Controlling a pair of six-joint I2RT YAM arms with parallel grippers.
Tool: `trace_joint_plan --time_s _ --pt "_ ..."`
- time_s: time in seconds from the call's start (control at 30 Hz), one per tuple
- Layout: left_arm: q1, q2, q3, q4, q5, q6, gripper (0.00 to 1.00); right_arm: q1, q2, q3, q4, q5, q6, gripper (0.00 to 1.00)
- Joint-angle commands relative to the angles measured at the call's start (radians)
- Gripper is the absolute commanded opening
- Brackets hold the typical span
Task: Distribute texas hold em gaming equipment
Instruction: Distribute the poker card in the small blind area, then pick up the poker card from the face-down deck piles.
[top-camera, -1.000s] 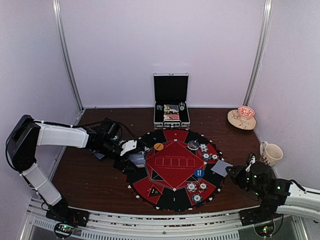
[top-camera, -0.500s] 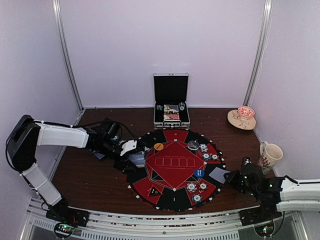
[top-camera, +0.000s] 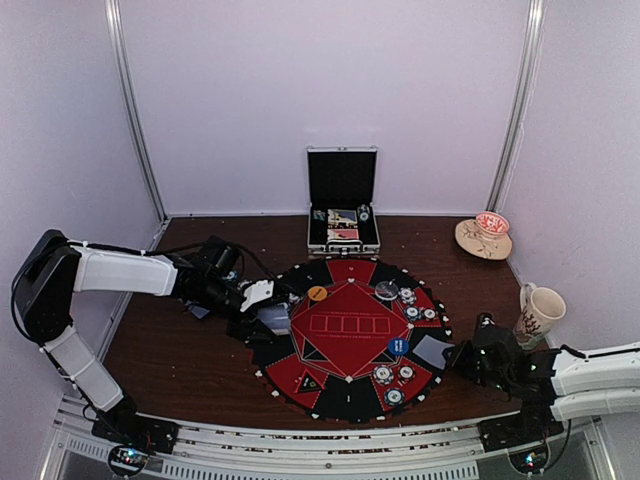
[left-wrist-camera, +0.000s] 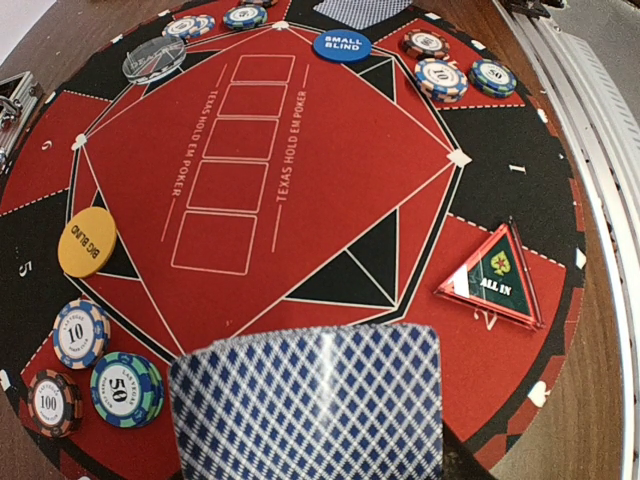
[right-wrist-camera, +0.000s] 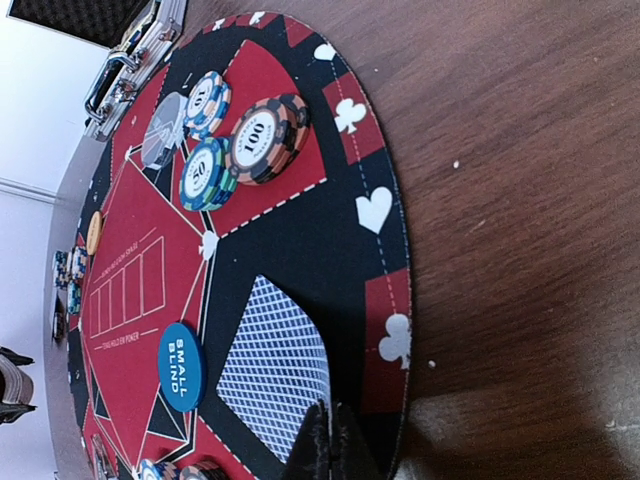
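dark brown wooden table (top-camera: 190, 365), flecked with pale specks. flat on its middle, a round red-and-black felt poker mat (top-camera: 350, 345) edged with white suit marks. just beyond the mat's far edge, an open silver metal case (top-camera: 342, 178), black-lined lid upright. in the far right corner, a tan dish with a red-and-white top (top-camera: 468, 240). by the right edge, near the mat, an upright patterned white mug (top-camera: 548, 306), handle to its left.

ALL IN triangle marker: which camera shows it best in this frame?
The left wrist view: the ALL IN triangle lies close and sharp on the mat, its lettering readable. The top external view shows it only as a tiny triangle near the mat's front edge. The right wrist view does not show it recognisably.
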Motion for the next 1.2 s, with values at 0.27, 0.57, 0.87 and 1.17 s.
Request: trace_joint_plan --time_s 0.27,0.57,0.87,1.17 --pt "0.005 -0.007 0.021 0.022 0.018 0.017 0.47 -0.002 0.06 0.105 -0.055 0.042 -0.072 0.28" --pt "0.005 -0.005 0.023 0.021 0.018 0.016 0.46 -0.001 -0.07 0.198 -0.299 0.146 -0.111 0.72" --pt "0.005 -0.001 0.023 0.021 0.015 0.016 0.46 0.008 0.085 0.318 -0.22 0.1 -0.235 0.86" --pt "0.004 0.002 0.024 0.021 0.013 0.019 0.46 0.114 0.505 0.567 0.148 -0.146 -0.363 0.85"
